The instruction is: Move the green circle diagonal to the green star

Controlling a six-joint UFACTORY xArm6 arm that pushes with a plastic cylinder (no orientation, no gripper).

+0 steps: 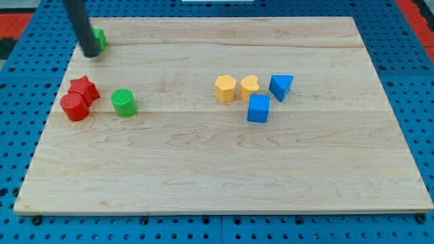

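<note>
The green circle (124, 102) sits on the wooden board at the view's left, just right of the red pair. The green star (100, 36) lies near the board's top left corner, mostly hidden behind my rod. My tip (89, 53) rests on the board just below and left of the green star, touching or nearly touching it. The tip is well above the green circle, toward the view's top.
A red star (83, 88) and a red circle (74, 107) touch each other left of the green circle. At the board's middle stand a yellow hexagon (225, 88), a yellow heart (249, 87), a blue triangle (281, 86) and a blue cube (258, 108).
</note>
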